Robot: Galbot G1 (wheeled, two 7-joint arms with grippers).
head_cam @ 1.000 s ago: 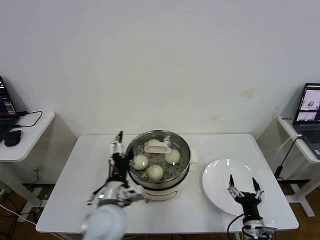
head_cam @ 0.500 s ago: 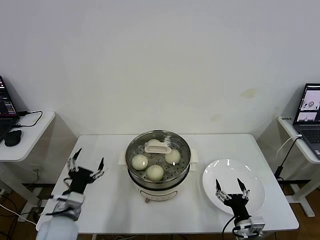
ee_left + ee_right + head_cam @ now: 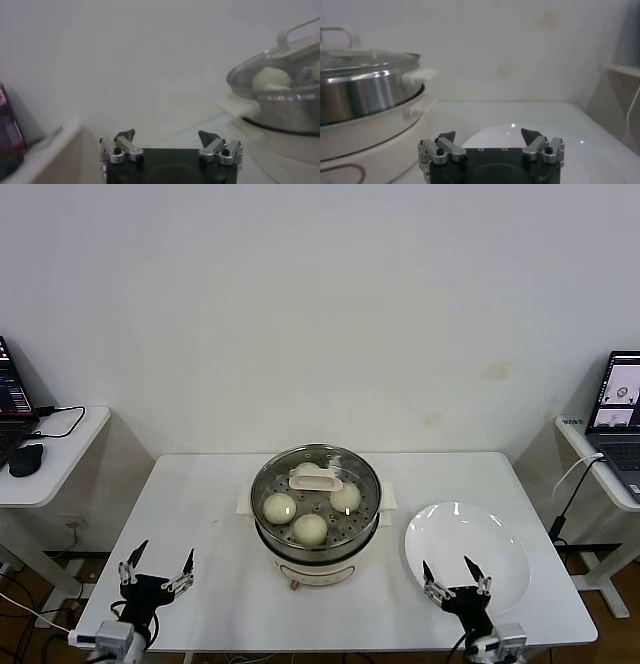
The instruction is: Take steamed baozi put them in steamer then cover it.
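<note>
The steel steamer (image 3: 316, 546) stands mid-table with cream-white handles. The glass cover (image 3: 360, 476) lies on it, its cream handle (image 3: 316, 477) up. Three baozi (image 3: 310, 528) show through the glass; a fourth is hidden. My left gripper (image 3: 156, 568) is open and empty at the table's front left edge, well clear of the pot. My right gripper (image 3: 456, 577) is open and empty at the front right. The left wrist view shows the left gripper (image 3: 166, 138), the pot (image 3: 290, 107) and a bun (image 3: 270, 79). The right wrist view shows the right gripper (image 3: 489, 137) and the pot (image 3: 365, 92).
An empty white plate (image 3: 470, 534) lies right of the steamer, just beyond my right gripper; it also shows in the right wrist view (image 3: 490, 137). Side desks with a laptop (image 3: 620, 409) on the right and a mouse (image 3: 24, 457) on the left flank the table.
My left gripper has drawn back from the steamer's left side to the table's front left edge. My right gripper has drawn back a little toward the front edge. The cover stays on.
</note>
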